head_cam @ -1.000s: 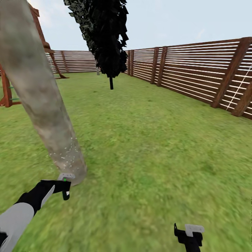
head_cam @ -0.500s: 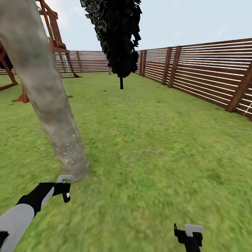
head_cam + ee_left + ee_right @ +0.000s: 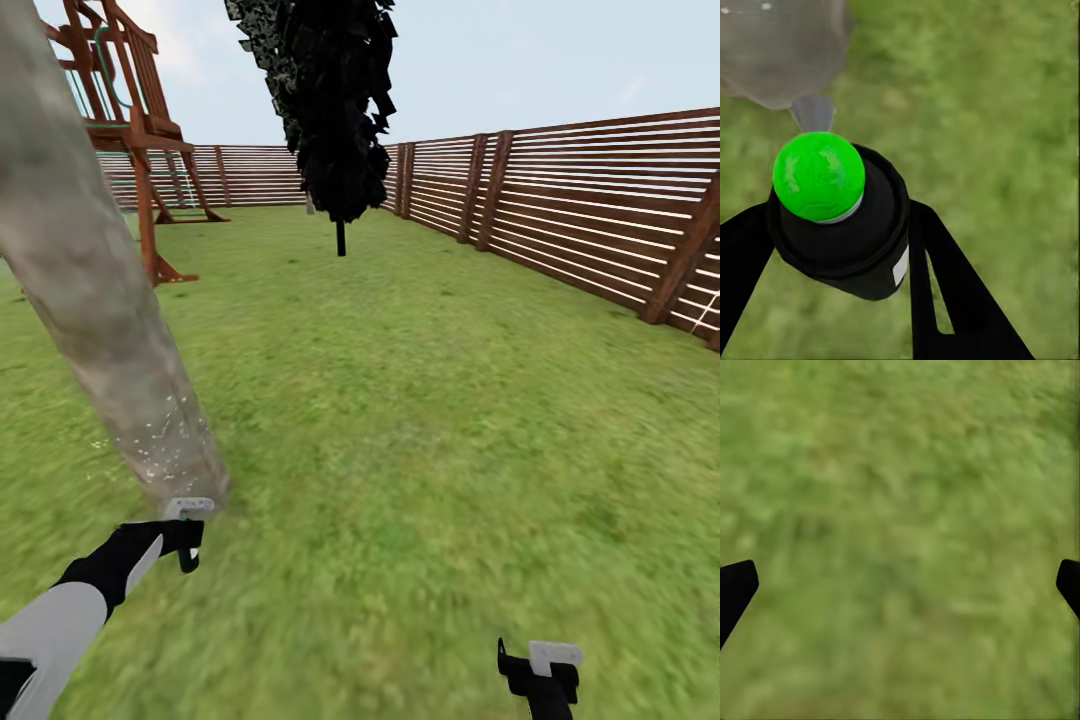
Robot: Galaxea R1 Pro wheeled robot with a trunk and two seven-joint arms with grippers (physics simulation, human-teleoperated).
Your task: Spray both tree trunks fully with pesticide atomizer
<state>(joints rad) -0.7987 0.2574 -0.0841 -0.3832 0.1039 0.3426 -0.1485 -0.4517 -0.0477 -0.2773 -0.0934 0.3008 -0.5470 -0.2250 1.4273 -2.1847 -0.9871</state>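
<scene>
Left gripper clamped on the pesticide atomizer, green cap, nozzle at the tree trunk base, right gripper spread empty over lawn; risk: speckles sit low only, upper trunk may go uncovered.

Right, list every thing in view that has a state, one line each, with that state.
left gripper: shut on the pesticide atomizer, held close to the trunk's base.
pesticide atomizer: gripped between the fingers, top showing bright green, nozzle toward the trunk.
tree trunk: leaning, lower part flecked with white specks.
right gripper: open, nothing between the fingers, over grass.
conifer: upright on the lawn.
fence: standing, slats whole.
</scene>
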